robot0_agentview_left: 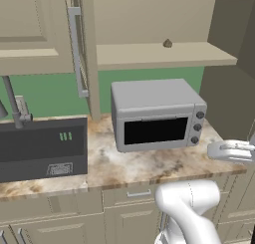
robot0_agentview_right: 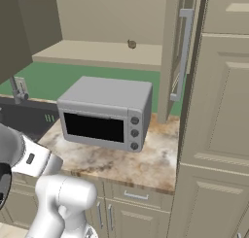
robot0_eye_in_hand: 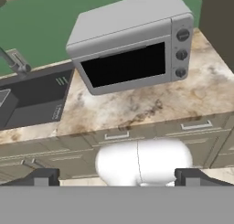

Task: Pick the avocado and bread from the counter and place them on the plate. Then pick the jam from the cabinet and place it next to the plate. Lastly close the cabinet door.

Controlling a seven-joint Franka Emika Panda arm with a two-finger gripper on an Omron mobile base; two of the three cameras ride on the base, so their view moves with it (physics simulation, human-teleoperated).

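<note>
The cabinet [robot0_agentview_left: 149,56] [robot0_agentview_right: 97,52] on the wall stands open. On its beige shelf sits the jam [robot0_agentview_left: 168,43] [robot0_agentview_right: 132,44], a tiny brown lump. The cabinet door [robot0_agentview_left: 84,49] [robot0_agentview_right: 172,52] is swung out edge-on, its long silver handle [robot0_agentview_left: 74,51] [robot0_agentview_right: 183,52] facing me. Below runs the marbled counter [robot0_agentview_left: 149,163] [robot0_agentview_right: 146,159] [robot0_eye_in_hand: 137,104]. In the hand view my gripper [robot0_eye_in_hand: 118,176] is open, its dark fingertips [robot0_eye_in_hand: 45,176] wide apart with nothing between them, held back from the counter's front edge. The avocado, bread and plate are out of view.
A grey microwave [robot0_agentview_left: 157,113] [robot0_agentview_right: 104,115] [robot0_eye_in_hand: 132,45] stands on the counter under the open cabinet. A dark sink [robot0_agentview_left: 42,146] [robot0_eye_in_hand: 32,99] with a faucet [robot0_agentview_left: 12,101] lies to its left. A tall beige cabinet [robot0_agentview_right: 219,110] walls off the right. Drawers [robot0_agentview_left: 139,195] run below.
</note>
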